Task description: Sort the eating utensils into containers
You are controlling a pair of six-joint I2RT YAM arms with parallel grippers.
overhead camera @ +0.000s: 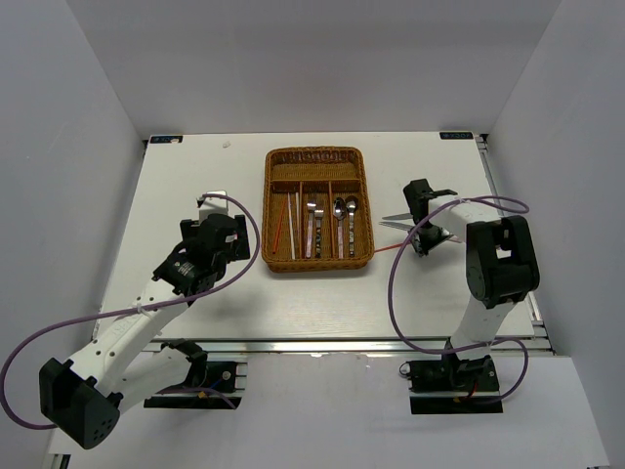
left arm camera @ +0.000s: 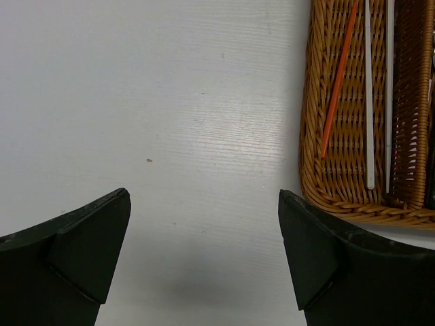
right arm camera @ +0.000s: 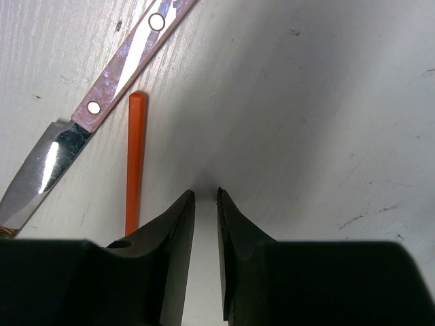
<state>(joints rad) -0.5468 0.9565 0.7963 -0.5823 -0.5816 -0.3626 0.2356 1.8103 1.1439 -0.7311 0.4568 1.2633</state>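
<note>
Right of the tray (overhead camera: 317,265), the right gripper (right arm camera: 205,193) has its fingers narrowly apart with nothing between them. A red chopstick (right arm camera: 134,163) and a knife (right arm camera: 102,95) lie just beside it. The left gripper (left arm camera: 204,197) hangs wide left of the tray.

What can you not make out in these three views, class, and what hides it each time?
- Right wrist: lower end of the red chopstick, behind a finger of the right gripper.
- Right wrist: both ends of the pink-handled knife, cut by frame edges.
- Left wrist: far ends of the white chopsticks in the wicker tray, cut by the top edge.
- Top view: whether the right gripper touches anything; too small.
</note>
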